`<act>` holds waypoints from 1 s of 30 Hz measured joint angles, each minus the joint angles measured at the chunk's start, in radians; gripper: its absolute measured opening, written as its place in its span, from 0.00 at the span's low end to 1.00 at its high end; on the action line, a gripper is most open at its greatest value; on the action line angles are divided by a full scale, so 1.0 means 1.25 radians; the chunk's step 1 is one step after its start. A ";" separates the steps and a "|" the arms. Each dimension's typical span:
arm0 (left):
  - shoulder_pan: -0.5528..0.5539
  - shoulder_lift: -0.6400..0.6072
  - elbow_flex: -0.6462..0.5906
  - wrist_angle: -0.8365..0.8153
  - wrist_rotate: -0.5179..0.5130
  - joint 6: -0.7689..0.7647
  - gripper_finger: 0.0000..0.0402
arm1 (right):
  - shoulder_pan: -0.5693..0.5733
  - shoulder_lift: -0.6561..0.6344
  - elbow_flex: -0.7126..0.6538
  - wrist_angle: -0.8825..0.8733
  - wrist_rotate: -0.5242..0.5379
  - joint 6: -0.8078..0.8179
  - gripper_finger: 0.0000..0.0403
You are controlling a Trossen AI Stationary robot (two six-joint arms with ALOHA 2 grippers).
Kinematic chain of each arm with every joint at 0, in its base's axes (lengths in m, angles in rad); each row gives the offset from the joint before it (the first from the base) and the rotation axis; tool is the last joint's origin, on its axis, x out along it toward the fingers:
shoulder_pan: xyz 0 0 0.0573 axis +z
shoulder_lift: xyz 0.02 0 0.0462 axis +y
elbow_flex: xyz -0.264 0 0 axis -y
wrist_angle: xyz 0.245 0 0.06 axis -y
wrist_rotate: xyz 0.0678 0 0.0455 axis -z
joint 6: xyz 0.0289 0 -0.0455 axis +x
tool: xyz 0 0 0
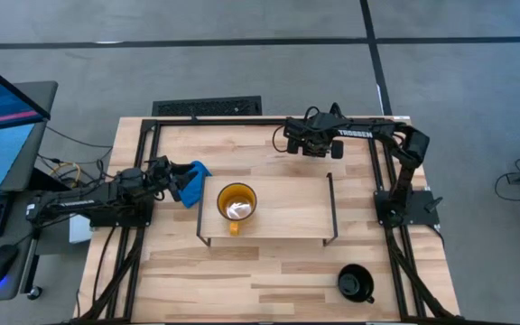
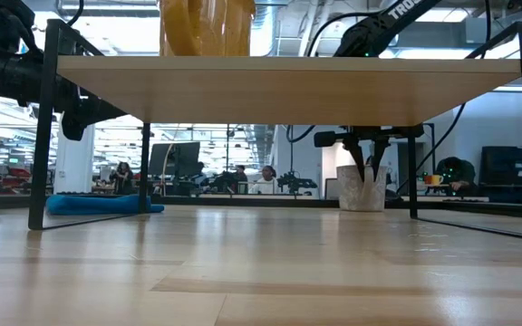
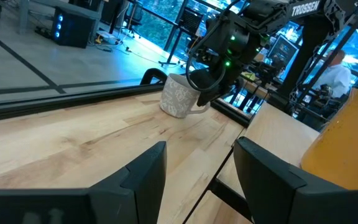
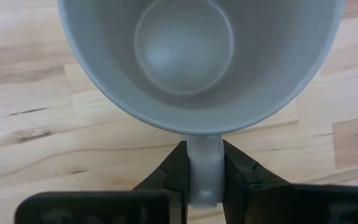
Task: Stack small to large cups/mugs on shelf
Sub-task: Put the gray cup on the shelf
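A: How does the right arm sit?
B: From its base at the worktop's (image 1: pixel 269 280) 3 o'clock edge it rises, folds at the elbow and reaches across toward 12 o'clock. The right end effector (image 4: pixel 204 171) points straight down over the grey mug (image 4: pixel 197 56), which stands on the worktop behind the shelf (image 1: pixel 287 203).

A: And its fingers?
B: Nearly together, clenched on the grey mug's handle; the wrist view shows one finger pressed on each side of it. In the low view the mug's base is on the worktop.

A: The left arm?
B: It lies low and stretched from 9 o'clock toward the centre. The left end effector (image 3: pixel 197 174) is released, fingers partly open with nothing between them, just short of the shelf's 9 o'clock end, beside a blue cloth (image 1: pixel 194 176).

A: Where are the other mugs?
B: The yellow mug (image 1: pixel 236 204) stands on the shelf toward its 9 o'clock end, handle toward 6 o'clock, with something pale inside. The black mug (image 1: pixel 354 282) stands on the worktop near the 5 o'clock corner, well apart from both arms.
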 joint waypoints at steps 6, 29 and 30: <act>0.000 0.000 0.000 0.000 0.000 0.000 0.45 | 0.006 -0.011 0.000 -0.005 -0.003 -0.028 0.17; 0.000 0.000 0.000 0.000 -0.003 0.000 0.45 | 0.020 -0.203 0.008 -0.009 0.017 -0.020 0.17; 0.000 0.000 0.000 0.000 -0.003 0.000 0.45 | 0.024 -0.207 0.015 -0.009 0.017 -0.020 0.17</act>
